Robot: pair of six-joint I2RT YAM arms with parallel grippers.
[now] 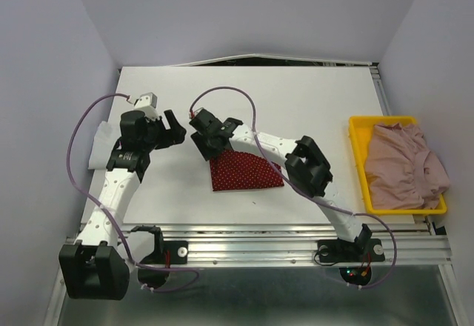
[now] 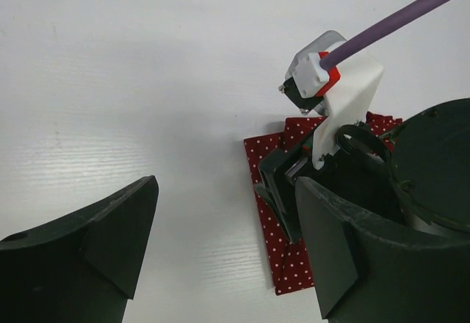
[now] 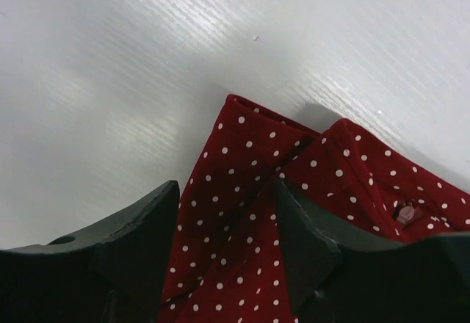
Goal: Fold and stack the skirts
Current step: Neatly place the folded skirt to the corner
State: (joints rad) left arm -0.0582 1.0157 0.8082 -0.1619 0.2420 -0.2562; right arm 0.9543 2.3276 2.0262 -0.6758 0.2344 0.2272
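The white table (image 1: 296,104) carries three things. A folded red skirt (image 1: 248,172) lies flat just off centre, toward 6 o'clock. A yellow tray (image 1: 357,163) sits at the 3 o'clock edge. A crumpled white scrap (image 1: 98,148) lies at the 9 o'clock edge.

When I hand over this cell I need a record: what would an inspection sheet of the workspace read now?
Surface: white table, slightly shiny.
Job's things: red dotted skirt folded flat mid-table; pink skirt bunched in yellow tray.
Clutter: white sheet-like item at left edge, kind unclear.
Grippers: left tool open over bare table; right tool open above the red skirt's corner.
Cables: purple cable loops loose beside each arm.
Surroundings: plain walls; nothing else seen.
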